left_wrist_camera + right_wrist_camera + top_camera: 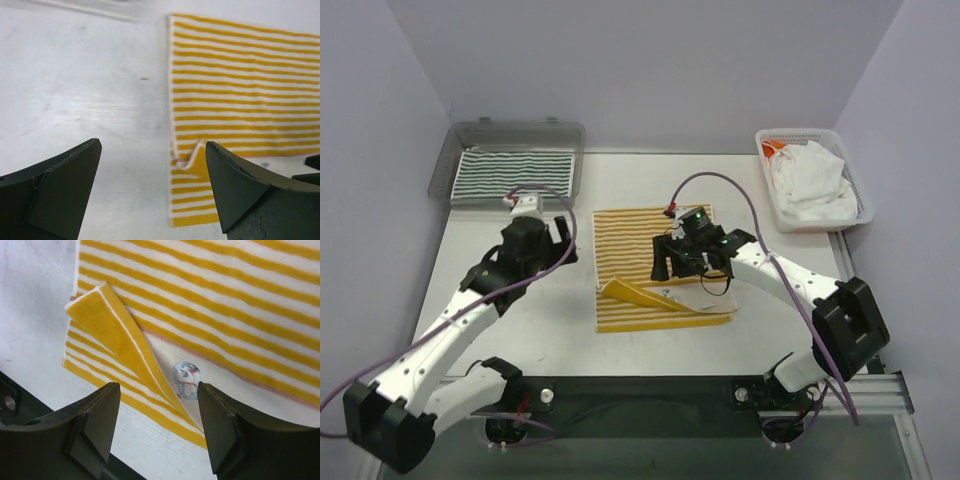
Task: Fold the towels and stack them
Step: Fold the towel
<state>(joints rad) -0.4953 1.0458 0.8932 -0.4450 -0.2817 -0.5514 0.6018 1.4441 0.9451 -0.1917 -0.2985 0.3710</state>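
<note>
Towel [625, 250] with yellow stripes on our tabletop [75, 75], one corner flipped over, left gripper [152, 146] released beside it, right gripper [159, 387] released above the fold

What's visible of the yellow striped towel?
The yellow striped towel is soft cloth, yellow-and-white stripes, folded over on itself on the white table. Its near-left corner is flipped over, showing a solid yellow underside. A small cartoon patch sits beside that flap. The right tool hangs open above it, gripping nothing.

One yellow striped towel [630, 240], one green striped towel [515, 172], white towels [810, 185] count unclear, one tray [510, 128], one basket [861, 196]
</note>
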